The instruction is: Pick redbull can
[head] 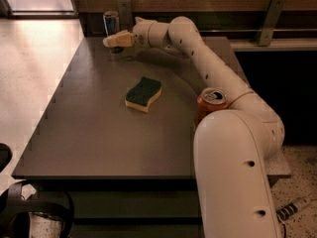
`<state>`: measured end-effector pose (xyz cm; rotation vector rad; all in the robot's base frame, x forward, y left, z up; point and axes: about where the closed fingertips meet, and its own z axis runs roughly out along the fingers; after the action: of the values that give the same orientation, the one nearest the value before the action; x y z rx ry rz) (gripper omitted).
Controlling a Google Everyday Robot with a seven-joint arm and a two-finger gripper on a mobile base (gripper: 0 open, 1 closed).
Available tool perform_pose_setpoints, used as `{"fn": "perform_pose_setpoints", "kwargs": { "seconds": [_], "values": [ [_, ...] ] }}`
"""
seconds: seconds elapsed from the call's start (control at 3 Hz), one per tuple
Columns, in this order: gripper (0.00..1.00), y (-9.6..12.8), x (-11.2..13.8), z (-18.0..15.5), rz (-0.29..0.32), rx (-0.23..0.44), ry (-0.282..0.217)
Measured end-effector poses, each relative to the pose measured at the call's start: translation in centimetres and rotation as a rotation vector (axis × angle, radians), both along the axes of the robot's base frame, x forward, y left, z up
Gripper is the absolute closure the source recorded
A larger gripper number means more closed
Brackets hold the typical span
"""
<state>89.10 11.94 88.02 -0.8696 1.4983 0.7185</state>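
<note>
The redbull can, slim, blue and silver, stands upright at the far back left of the dark table, close to the wall. My gripper, with pale yellow tips, reaches across the table from the right and sits just in front of the can, low by its base. It is not around the can. I cannot tell whether it touches it.
A green and yellow sponge lies mid-table. An orange-red cola can stands at the right, partly behind my arm's large white link. A metal rail and brackets run along the back wall. The table's left edge drops to a light floor.
</note>
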Motion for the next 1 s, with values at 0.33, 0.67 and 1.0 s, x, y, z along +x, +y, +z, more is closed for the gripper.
{"fn": "perform_pose_setpoints", "kwargs": {
  "seconds": [0.33,0.67,1.0],
  "values": [
    [0.00,0.07,0.15,0.10,-0.001,0.001,-0.004],
    [0.00,0.12,0.37,0.59,-0.004,-0.003,-0.017],
    [0.00,0.88,0.47,0.85,0.013,-0.008,-0.023]
  ]
}}
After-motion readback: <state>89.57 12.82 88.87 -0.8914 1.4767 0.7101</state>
